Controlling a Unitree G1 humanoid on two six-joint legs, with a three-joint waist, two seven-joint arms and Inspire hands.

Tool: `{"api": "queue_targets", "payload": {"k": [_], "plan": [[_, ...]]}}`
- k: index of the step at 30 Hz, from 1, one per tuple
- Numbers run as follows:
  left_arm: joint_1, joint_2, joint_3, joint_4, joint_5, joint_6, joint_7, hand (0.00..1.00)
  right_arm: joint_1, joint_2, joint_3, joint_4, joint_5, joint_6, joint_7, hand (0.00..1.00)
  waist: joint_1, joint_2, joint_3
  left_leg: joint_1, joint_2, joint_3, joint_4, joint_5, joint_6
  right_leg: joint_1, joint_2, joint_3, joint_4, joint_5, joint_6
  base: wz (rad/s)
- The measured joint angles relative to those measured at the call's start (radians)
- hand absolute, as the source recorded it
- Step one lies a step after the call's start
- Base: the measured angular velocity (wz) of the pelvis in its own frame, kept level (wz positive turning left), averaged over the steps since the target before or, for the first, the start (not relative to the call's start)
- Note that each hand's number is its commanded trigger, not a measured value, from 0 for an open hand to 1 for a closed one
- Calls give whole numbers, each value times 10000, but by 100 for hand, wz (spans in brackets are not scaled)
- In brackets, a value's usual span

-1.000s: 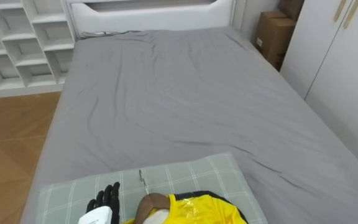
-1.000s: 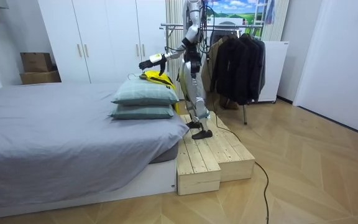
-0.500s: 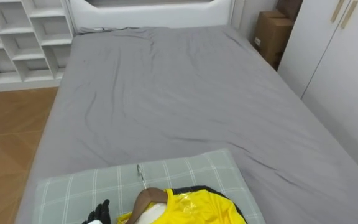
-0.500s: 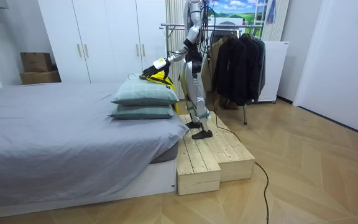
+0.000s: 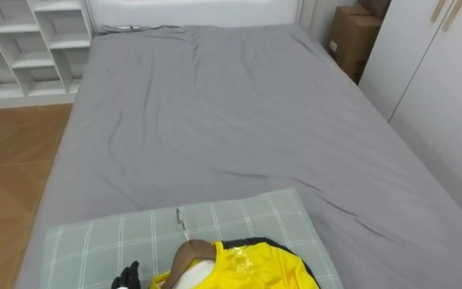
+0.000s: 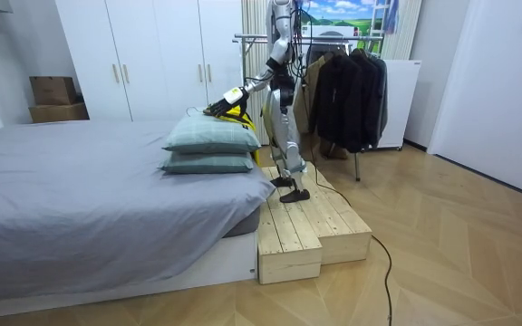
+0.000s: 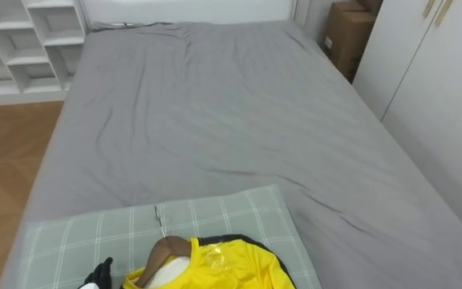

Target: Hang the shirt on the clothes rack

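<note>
A checked pillow [image 5: 251, 218] lies on the grey bed [image 5: 239, 120]; white shelves [image 5: 22, 44] and a cardboard box [image 5: 351, 36] beyond.

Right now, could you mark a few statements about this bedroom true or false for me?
1. The yellow shirt on its wooden hanger lies on the green checked pillow. True.
2. The robot stands on the bare floor. False: it stands on a low wooden platform at the grey bed's end.
3. A brown cardboard box sits beside the white wardrobe. True.
4. The metal clothes rail behind the robot is empty. False: dark garments hang on it.
5. The robot's left hand is close beside the yellow shirt. True.
</note>
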Motion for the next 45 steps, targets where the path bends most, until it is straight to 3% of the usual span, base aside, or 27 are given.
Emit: {"api": "queue_targets", "payload": {"k": [6,17,23,30,45], "plan": [[-416,-161,-99,520,-379,62,-4,0,-34,19,16,0,13,0,1,0,-30,-13,11,-41,1,8,-8,0,0,-23,-3,1,-4,0,0,0],[-1346,-110,-544,646,-755,56,-4,0,-555,-17,522,182,16,-3,-1,0,-13,85,46,-783,13,217,9,54,91,-788,-8,35,-16,283,26,-2],[-2108,-308,-927,1719,-765,63,-1,0,-1028,-42,922,681,39,9,-9,0,-88,98,72,-1058,3,215,33,130,192,-1041,-76,-56,-7,388,18,0],[-2256,-431,-932,2690,-756,66,-241,0,-1349,-46,1177,902,113,14,-190,0,-252,142,135,-1202,-39,215,81,200,203,-1118,-152,-70,-43,389,14,4],[-2455,-521,-741,2815,-765,30,-296,0,-1673,29,1553,990,276,16,-365,0,-178,37,153,-1585,-65,215,152,249,206,-1569,-166,-29,20,395,5,0]]}}
